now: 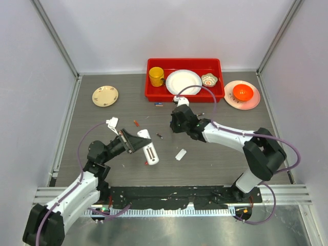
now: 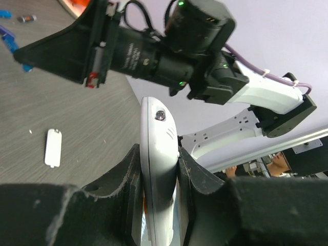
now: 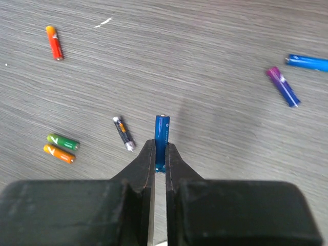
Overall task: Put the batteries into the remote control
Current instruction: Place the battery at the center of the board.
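Remote control (image 2: 156, 128), slim white, left pincer (image 2: 160, 160), blue battery (image 3: 162, 130), right pincer (image 3: 160, 155)

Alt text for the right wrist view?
The right gripper pinches one end of a blue battery. Six others lie on the grey table: a red-orange one top left, a green one and orange one lower left, a dark one centre, a purple one and second blue one right.

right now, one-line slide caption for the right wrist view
Right gripper pinching a small blue cylindrical battery, six more scattered on the grey woodgrain table.
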### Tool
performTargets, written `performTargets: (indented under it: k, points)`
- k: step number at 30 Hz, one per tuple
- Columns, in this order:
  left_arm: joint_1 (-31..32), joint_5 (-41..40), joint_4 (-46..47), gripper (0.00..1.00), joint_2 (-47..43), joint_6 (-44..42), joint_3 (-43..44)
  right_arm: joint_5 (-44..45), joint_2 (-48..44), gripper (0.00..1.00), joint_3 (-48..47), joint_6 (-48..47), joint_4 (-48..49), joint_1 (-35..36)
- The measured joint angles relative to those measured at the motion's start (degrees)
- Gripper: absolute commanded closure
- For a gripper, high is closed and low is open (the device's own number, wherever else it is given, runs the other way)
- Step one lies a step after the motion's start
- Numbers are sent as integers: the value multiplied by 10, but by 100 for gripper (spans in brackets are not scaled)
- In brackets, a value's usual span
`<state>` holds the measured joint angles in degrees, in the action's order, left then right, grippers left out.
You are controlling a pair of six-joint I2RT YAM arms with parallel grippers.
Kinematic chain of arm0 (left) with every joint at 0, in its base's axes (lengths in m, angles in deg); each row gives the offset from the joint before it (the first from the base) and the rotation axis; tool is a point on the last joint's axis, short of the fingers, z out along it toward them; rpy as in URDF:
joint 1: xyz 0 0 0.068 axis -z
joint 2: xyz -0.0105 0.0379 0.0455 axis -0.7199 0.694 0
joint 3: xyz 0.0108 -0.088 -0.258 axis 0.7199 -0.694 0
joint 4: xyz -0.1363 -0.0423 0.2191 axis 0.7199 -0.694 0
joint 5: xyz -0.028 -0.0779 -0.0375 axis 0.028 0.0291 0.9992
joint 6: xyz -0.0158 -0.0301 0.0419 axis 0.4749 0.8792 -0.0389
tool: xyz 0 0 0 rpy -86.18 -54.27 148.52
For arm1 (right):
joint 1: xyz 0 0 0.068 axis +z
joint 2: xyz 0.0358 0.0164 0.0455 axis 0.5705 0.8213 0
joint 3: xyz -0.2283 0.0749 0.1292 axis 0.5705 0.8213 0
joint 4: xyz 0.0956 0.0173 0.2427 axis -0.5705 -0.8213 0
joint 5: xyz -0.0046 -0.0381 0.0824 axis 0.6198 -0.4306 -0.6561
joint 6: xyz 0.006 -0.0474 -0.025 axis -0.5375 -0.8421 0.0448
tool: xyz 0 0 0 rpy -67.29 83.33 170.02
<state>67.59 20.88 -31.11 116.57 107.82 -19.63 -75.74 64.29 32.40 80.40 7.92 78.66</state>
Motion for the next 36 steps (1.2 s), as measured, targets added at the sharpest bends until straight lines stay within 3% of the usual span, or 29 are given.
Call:
performTargets:
  k: [7,17,22,31,36]
  points:
    - [57,-31,45,100,71,-1,0,15,-52,99,63,-2,-26,-17]
    - [66,-45,76,100,64,-2,0,27,-52,99,76,-92,-50,-17]
    - [66,-49,75,99,35,-10,0,9,-50,99,80,-231,-16,-17]
    - [66,-49,74,99,0,-15,-1,-107,-31,99,93,-570,27,-30]
    - [66,-50,74,100,-22,-15,-14,-170,-1,99,92,-684,13,-55]
